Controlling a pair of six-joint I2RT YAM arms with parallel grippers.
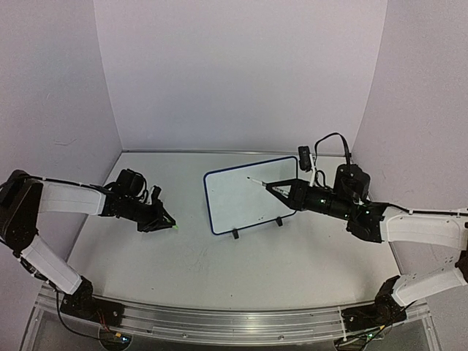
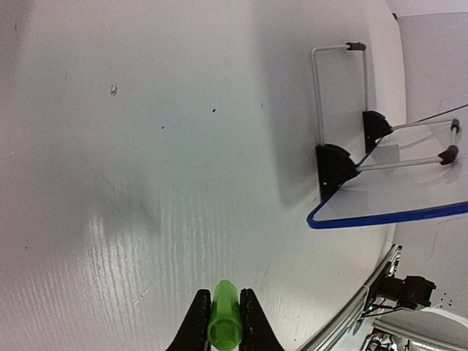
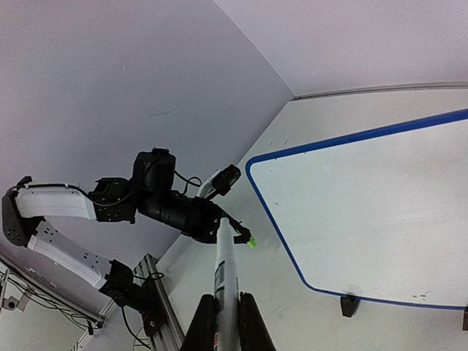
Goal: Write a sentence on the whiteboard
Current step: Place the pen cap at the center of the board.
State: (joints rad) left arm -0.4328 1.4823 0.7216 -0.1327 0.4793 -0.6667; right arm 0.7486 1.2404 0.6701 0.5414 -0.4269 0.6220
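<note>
The whiteboard [image 1: 245, 196] with its blue frame stands tilted on two black feet mid-table, and its face looks blank. No green sentence shows on it. My right gripper [image 1: 276, 189] is shut on the white marker pen [image 1: 259, 182], whose tip is over the board's upper middle part. In the right wrist view the marker [image 3: 225, 267] points out from the gripper [image 3: 227, 298], with the whiteboard [image 3: 365, 212] to its right. My left gripper [image 1: 168, 223] is shut on the green marker cap [image 2: 224, 322], left of the board and low over the table.
The left wrist view shows the whiteboard's blue edge [image 2: 380, 217], its black feet [image 2: 334, 167] and its wire stand [image 2: 319, 88]. Walls close in the table at the back and sides. A metal rail [image 1: 219, 322] runs along the near edge.
</note>
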